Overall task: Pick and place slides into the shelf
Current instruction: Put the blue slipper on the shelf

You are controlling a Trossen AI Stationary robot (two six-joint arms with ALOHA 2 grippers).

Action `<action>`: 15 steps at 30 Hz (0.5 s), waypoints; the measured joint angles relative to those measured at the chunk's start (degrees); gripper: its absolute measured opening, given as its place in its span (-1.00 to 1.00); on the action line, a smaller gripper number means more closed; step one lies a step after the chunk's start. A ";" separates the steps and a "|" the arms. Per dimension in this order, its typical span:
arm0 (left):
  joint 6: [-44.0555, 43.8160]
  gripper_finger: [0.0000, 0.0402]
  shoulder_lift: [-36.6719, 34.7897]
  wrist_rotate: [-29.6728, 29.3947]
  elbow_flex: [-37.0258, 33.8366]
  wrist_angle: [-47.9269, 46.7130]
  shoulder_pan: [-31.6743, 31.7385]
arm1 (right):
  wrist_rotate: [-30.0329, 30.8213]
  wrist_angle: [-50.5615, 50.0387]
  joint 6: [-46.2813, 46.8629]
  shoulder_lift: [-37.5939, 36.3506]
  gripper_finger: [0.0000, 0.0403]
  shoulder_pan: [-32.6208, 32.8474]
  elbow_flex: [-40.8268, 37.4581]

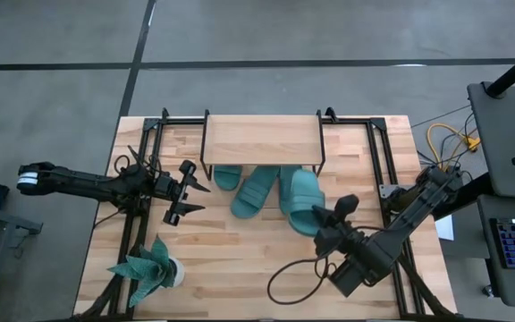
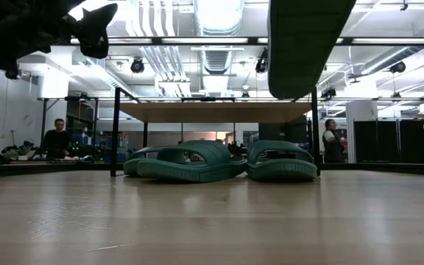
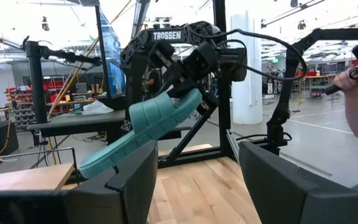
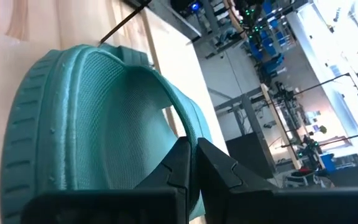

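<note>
High view: a teal slide (image 1: 304, 200) is clamped by the right gripper (image 1: 336, 217) and held lifted over the table (image 1: 240, 259), in front of the shelf (image 1: 263, 140). Three slides (image 1: 256, 190) are seen under the shelf by the far edge. The left gripper (image 1: 192, 198) is held spread and empty near the left edge.

My bench (image 1: 240, 259) carries the shelf (image 1: 262, 139) at its far edge, three slides (image 1: 255, 190) beneath, plant (image 1: 150, 266) near-left.
</note>
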 joint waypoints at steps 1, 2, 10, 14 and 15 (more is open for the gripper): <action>0.00 0.05 0.00 0.00 0.00 0.00 0.00 | 0.41 0.01 -0.23 -0.12 -0.95 0.00 0.00; 0.00 0.05 0.00 0.00 0.00 0.00 0.00 | 0.68 -0.02 -0.62 -0.26 -0.95 -0.09 0.00; 0.00 0.05 0.00 0.00 0.00 0.01 0.00 | 3.86 0.04 -3.37 -0.44 -0.95 -0.49 0.00; 0.00 0.05 0.00 0.00 0.00 0.00 0.00 | 4.39 0.04 -3.41 -0.44 -0.95 -1.12 0.00; 0.00 0.05 0.00 0.00 0.00 0.00 0.00 | 4.93 0.04 -3.41 -0.44 -0.95 -1.30 0.00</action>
